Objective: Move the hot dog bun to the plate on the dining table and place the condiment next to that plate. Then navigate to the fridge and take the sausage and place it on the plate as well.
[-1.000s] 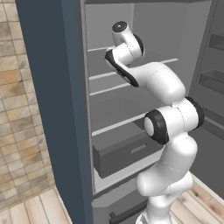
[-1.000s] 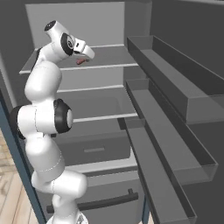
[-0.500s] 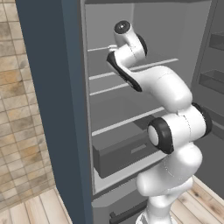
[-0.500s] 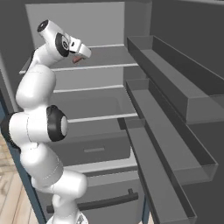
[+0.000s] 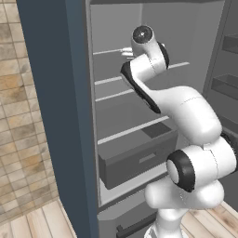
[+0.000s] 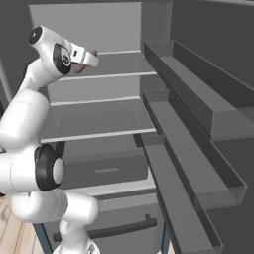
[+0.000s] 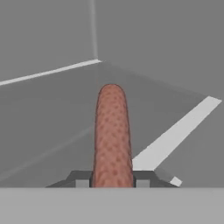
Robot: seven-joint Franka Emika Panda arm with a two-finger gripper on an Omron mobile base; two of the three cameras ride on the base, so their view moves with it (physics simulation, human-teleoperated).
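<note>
one sausage (image 7: pixel 112 135) pinched, pincer (image 7: pixel 112 180), open shelf

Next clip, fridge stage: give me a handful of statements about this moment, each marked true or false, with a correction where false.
1. The fridge door is open. True.
2. The hand is shut on the sausage. True.
3. The sausage is pale yellow. False: it is reddish-brown.
4. The hand reaches into the bottom drawer. False: it is up at an upper shelf.
5. The door bins hold bottles. False: none show in them.
</note>
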